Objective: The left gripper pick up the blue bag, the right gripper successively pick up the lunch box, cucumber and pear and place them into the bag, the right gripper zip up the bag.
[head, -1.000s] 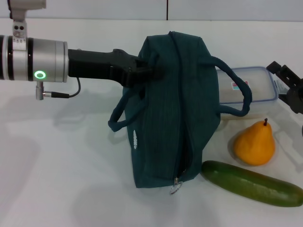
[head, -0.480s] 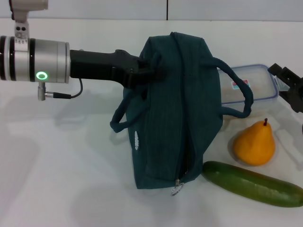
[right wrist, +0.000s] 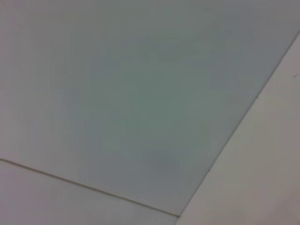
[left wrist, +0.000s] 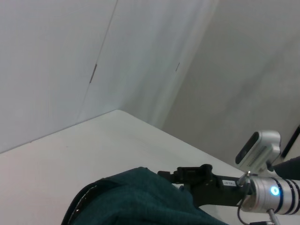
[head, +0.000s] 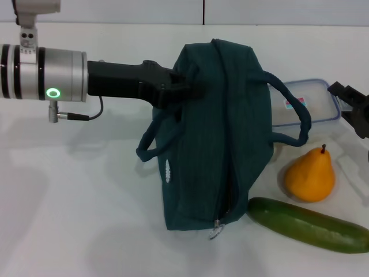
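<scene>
- Black two-finger left gripper (head: pixel 183 88) clamped on near rope handle of dark teal-blue fabric bag (head: pixel 222 138), standing on white table (head: pixel 81 196).
- Risk: one-handle hold, though zipper looks open; could tip or twist, blocking loading.
- Clear blue-rimmed lunch box (head: pixel 305 104) half hidden behind bag; orange-yellow pear (head: pixel 309 175) and long dark green cucumber (head: pixel 308 224) just right.
- Black right gripper (head: pixel 353 107) cut off at edge; partly open; whether closing cannot be told.

The left claw (head: pixel 183 88), clamped on the near-side handle of the blue bag (head: pixel 222 135), is carrying the bag a little toward three o'clock. The bag's far handle is sliding further over the lunch box (head: pixel 305 104), hiding more of its lid. The zipper pull at the bag's six-o'clock end is shifting the same way. The right claw (head: pixel 353 107) is retreating slightly toward three o'clock at the picture's edge.
</scene>
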Motion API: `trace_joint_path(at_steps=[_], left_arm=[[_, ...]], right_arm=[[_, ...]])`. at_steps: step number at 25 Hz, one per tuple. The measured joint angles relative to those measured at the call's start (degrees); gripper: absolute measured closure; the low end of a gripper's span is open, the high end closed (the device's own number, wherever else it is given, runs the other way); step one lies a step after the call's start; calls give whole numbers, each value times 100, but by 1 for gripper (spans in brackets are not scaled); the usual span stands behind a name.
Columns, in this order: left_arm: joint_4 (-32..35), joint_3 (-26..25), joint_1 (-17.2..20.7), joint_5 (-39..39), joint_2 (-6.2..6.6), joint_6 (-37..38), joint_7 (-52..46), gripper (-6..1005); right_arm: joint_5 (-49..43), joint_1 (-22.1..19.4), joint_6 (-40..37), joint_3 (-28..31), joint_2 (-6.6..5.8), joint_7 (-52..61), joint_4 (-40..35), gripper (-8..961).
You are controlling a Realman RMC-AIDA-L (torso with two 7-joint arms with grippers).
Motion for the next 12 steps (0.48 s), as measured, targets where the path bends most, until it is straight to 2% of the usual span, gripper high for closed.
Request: trace_joint_path(at_steps=[12], left_arm=[[94,0,-46,18,7,-8,61,920]], right_arm=[[18,-23,219,20,7,115,-13,621]])
